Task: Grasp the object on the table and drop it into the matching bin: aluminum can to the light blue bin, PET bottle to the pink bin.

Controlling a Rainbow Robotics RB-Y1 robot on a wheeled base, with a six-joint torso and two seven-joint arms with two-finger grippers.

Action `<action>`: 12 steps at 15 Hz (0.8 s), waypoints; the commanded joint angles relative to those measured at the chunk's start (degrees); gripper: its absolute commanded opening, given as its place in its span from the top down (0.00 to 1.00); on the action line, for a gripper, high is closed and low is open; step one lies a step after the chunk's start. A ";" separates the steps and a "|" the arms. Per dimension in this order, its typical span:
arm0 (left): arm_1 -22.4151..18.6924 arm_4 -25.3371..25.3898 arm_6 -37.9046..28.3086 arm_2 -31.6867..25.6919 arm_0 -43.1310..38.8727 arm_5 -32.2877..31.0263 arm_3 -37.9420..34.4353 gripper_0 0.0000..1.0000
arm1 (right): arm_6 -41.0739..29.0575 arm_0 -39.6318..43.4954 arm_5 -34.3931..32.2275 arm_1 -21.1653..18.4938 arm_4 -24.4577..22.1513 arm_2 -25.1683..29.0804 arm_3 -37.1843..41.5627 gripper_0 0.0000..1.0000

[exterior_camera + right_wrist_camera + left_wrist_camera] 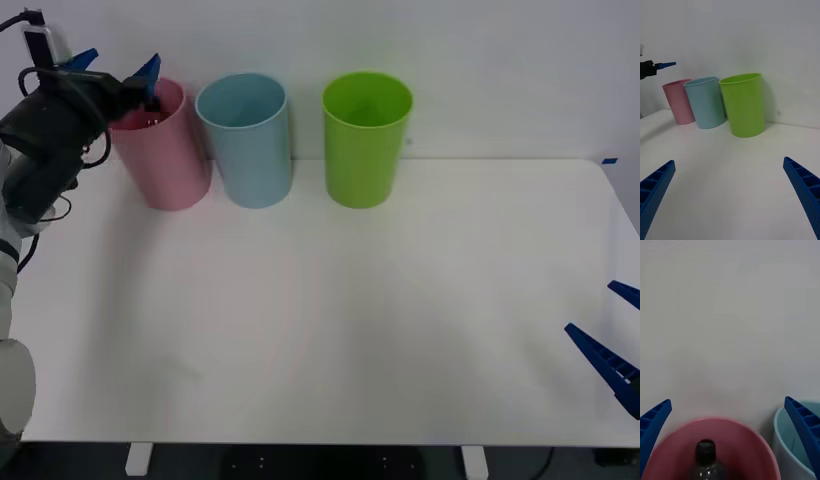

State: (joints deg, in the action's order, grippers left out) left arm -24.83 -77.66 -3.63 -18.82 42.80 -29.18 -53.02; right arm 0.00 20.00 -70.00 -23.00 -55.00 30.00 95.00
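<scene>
Hovering over the pink bin (160, 150), the left gripper (115, 65) had its blue fingers (655, 420) spread wide w/ nothing between them. The PET bottle (706, 461) sat inside that bin, black cap (706, 450) pointing up toward the wrist cam, body below the rim. Judged from that: drop done, bottle in the matching bin, no more handling needed unless it had to be fished out.

Handling notes, as a judgement: small clear plastic bottle, prob. light and thin-walled, so it would dent under a hard squeeze; smooth sides could slip. Best hold would be across the body near the dark label band, or just under the cap where it's stiffer. Whether it held liquid couldn't be told.

Light blue bin (245, 140) stood just beside the pink one, lime green bin (365, 140) next along, all three in a row at the far edge of the white table (350, 320), close to the wall.

Right gripper (610, 345) was parked well above the table's right edge, well apart from the bins, fingers (657, 191) wide apart and holding nothing.
</scene>
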 commanded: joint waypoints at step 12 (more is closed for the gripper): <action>-8.39 25.45 -0.41 3.97 -29.53 -8.00 -25.03 0.00 | 0.00 0.00 0.00 0.00 0.00 0.00 0.00 0.00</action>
State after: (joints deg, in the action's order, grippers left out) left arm -32.71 -53.18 -3.97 -14.62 14.78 -35.88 -77.30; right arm 0.00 20.00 -70.00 -23.00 -55.00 30.00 95.00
